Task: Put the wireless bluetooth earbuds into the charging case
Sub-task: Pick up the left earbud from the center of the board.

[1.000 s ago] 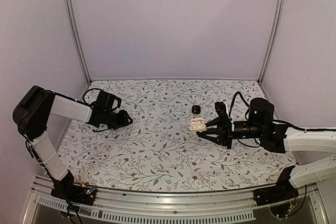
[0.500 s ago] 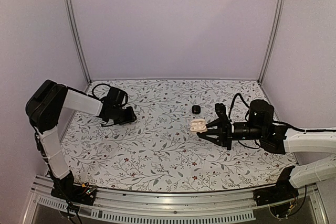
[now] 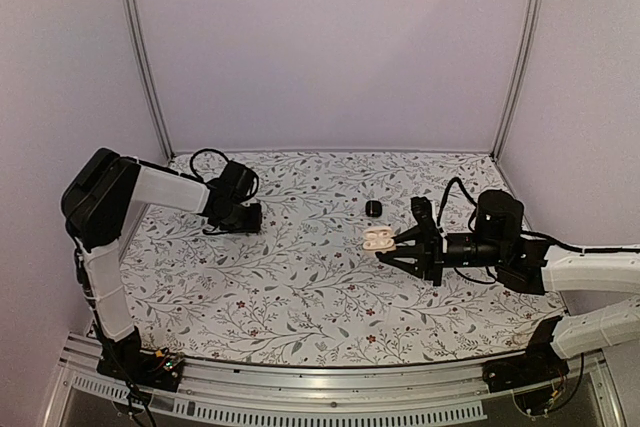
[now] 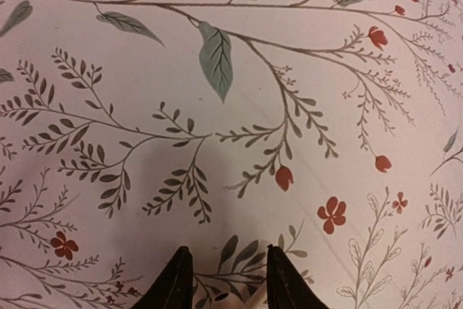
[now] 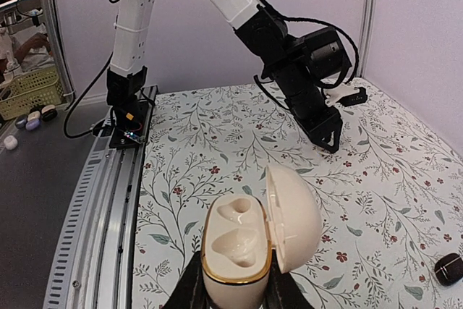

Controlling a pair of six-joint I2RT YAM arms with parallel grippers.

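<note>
Camera above: right gripper (image 3: 385, 246) clamps the open cream charging case (image 3: 376, 238); black rounded piece (image 3: 374, 208) lies on the table (image 3: 300, 287) just beyond it, apart. Left wrist: left gripper (image 4: 227, 260) narrowly parted, empty. Right wrist: case wells empty.

The charging case (image 5: 239, 251) is cream with a gilt rim. Its lid is hinged open, both wells are empty, and its base is clamped in the jaws of the right gripper (image 5: 233, 286). A small black pebble-shaped piece (image 3: 373, 208) lies on the counter near it, not touching; whether it is a case or an earbud cannot be told.
</note>
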